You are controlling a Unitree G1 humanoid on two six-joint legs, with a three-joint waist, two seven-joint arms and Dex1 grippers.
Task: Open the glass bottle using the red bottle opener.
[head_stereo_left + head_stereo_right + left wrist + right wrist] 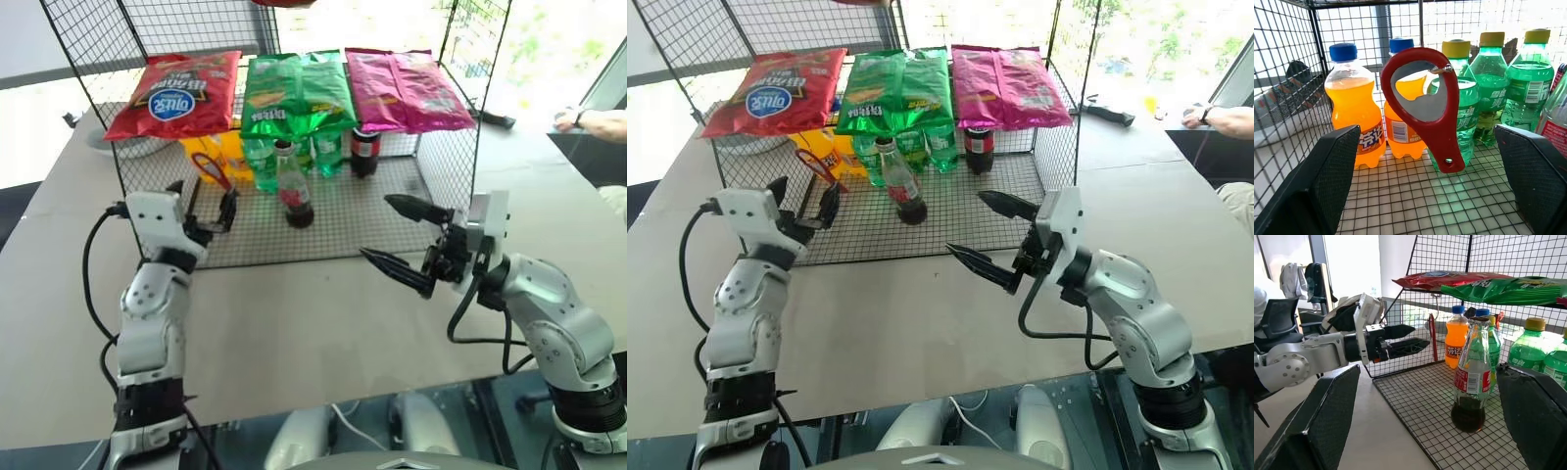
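Both my hands are wide open, empty. Left hand [210, 208] should slide straight in and pinch the red bottle opener [1422, 105] low on its handle. Right hand [403, 235] can wait near the glass bottle [293, 186].

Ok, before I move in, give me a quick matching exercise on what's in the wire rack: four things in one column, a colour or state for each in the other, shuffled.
Things:
1. glass bottle
2. red bottle opener
3. left gripper
4. orange soda bottles

States:
A. blue caps, at the rack's left end
B. hanging in front of the soda bottles
C. open, holding nothing, facing the opener
D. standing upright on the mesh floor, dark cola low in it

Pairs: 1-D, 2-B, 3-C, 4-A
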